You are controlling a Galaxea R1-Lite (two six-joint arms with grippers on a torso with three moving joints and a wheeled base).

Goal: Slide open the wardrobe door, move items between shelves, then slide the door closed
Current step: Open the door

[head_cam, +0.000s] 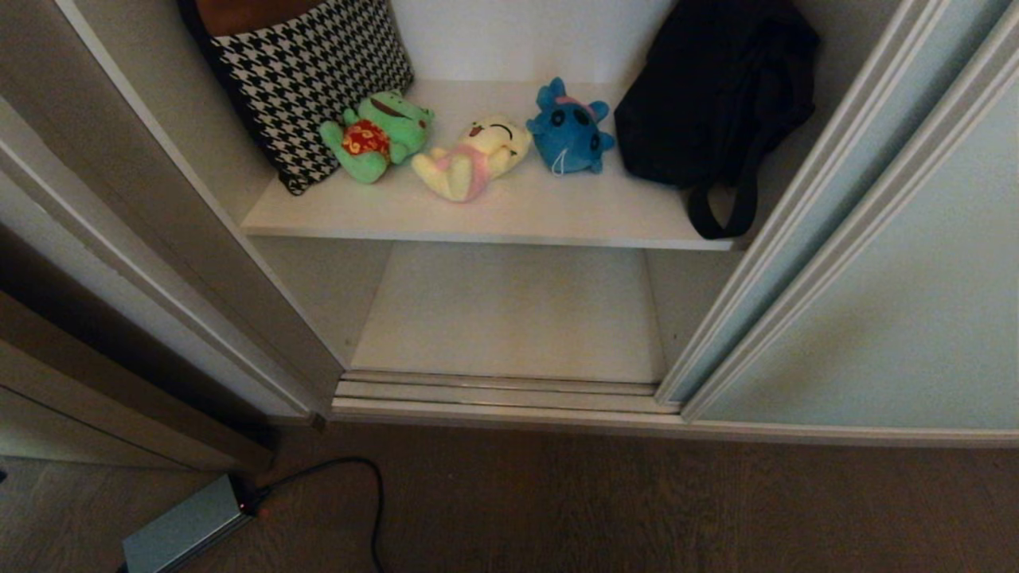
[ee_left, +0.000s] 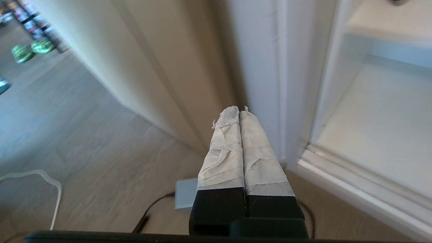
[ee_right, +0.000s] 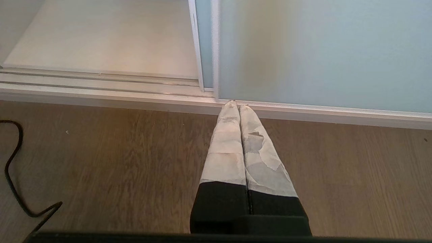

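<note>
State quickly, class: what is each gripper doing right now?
Left gripper: closed, holding nothing, low beside the wardrobe frame.
Right gripper: closed, holding nothing, above the floor.

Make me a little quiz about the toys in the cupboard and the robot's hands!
1. True or false: the sliding wardrobe door is open.
2. Which plush toy lies between the green frog and the blue toy?
3. The left gripper and right gripper are: A open, B shut and empty, C holding toys.

Key: 1 true. 2 the pale yellow toy, all three on the upper shelf. 3 B.
</note>
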